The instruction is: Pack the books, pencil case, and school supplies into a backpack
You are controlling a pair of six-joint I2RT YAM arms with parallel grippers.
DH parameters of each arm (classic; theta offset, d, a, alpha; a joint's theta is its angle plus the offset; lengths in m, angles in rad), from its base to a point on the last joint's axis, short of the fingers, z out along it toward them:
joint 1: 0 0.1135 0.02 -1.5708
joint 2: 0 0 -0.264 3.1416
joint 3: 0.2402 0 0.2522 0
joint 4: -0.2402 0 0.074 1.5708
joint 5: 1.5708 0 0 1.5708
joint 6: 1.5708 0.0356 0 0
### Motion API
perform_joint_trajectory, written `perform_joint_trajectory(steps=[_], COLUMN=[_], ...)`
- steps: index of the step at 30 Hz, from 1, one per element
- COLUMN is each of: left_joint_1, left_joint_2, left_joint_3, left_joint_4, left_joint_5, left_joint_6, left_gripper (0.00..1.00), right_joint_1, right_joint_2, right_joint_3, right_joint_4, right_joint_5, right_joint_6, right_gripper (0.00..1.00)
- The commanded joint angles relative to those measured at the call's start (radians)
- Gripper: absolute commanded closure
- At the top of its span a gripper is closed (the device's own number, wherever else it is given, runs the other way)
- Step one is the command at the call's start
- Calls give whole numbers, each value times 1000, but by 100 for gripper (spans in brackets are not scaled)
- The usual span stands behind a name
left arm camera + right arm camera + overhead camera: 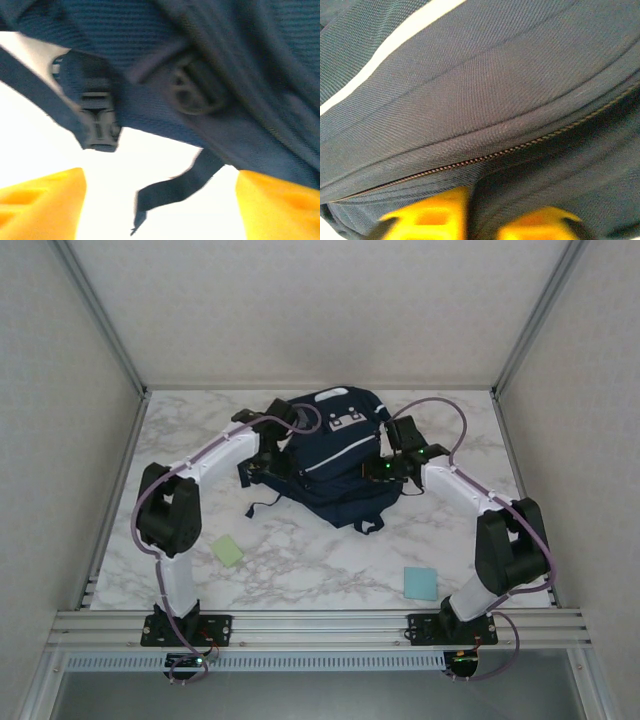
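The navy backpack [335,455] with white stripes lies in the middle of the table. My left gripper [264,466] is at its left side. In the left wrist view this gripper [160,205] is open wide, with a loose dark strap [182,186] lying between its yellow fingers [42,202] and a buckle [100,125] beyond. My right gripper [380,470] presses against the backpack's right side. Its jaws [485,222] stand a little apart on the navy fabric [495,90], just below a zipper [510,149]. Two school supplies lie near the front. The books and pencil case are hidden.
A pale green pad [227,550] lies front left beside the left arm. A light blue pad [420,583] lies front right near the right arm's base. White walls with metal rails enclose the marble table [300,570] on three sides.
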Motion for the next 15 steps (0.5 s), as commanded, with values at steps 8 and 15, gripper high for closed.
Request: perform_joint_trajectory(steps=[8,15], left_joint_1=[0,3], left_joint_2=[-227,-330], left_joint_3=[-44,-270], left_joint_4=[-10,229], left_joint_5=[-22,19], left_joint_6=[-70,-102], left_gripper=[0,0], right_joint_1=[1,1], right_joint_2=[-103,-218], right_joint_3=[38,-85], right_joint_4=[-148,-279], right_joint_5=[83,240], right_joint_6=[140,276], right_gripper=[1,1])
